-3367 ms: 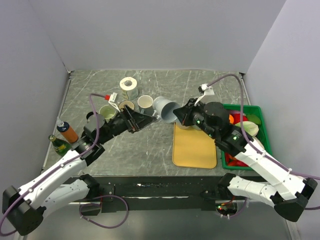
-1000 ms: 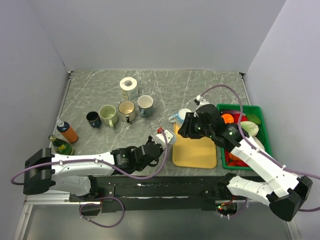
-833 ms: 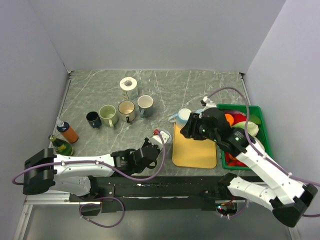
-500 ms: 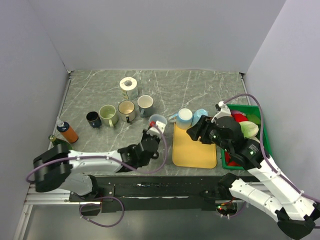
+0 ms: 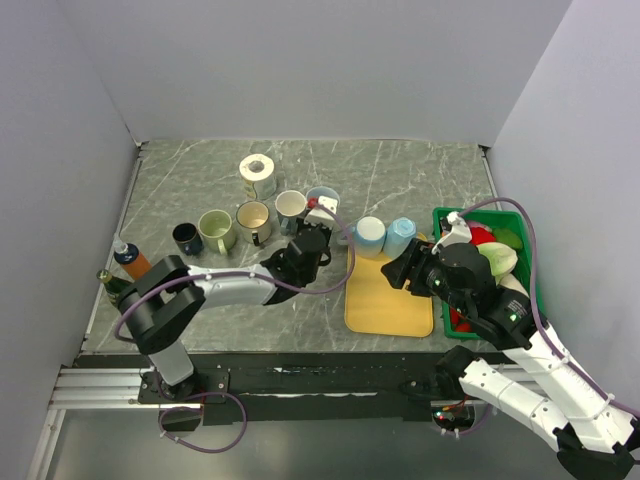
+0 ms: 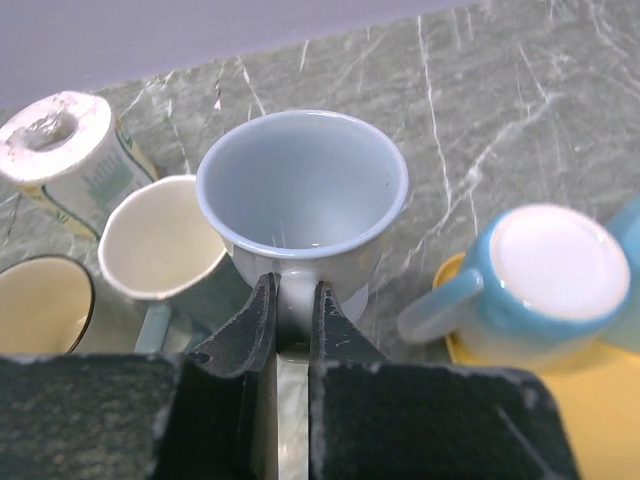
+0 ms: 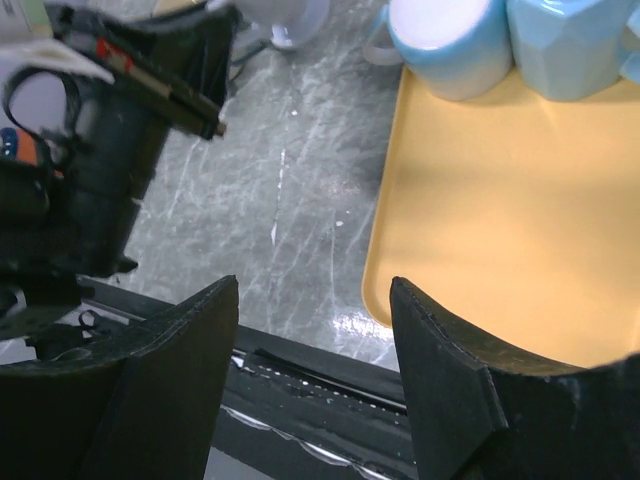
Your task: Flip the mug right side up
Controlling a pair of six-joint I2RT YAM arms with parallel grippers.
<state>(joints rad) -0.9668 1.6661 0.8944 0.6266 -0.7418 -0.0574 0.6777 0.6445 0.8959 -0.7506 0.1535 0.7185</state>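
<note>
left gripper (image 6: 292, 310) pinched tight on the upright mug (image 6: 300, 190) handle, upside-down cup (image 6: 545, 275) at its 4 o'clock. right gripper (image 7: 312, 290) spread wide, holding nothing.

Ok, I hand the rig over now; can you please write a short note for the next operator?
Left gripper: shut on the handle of the pale blue mug.
Right gripper: open, empty, above the yellow mat.
Mug: mouth up, beside the white mug at the end of the mug row; whether its base is set down I cannot tell.
Done: it is right side up.
Left: set it down if needed, then release. Note: a light blue mug stands bottom up on the mat.
</note>
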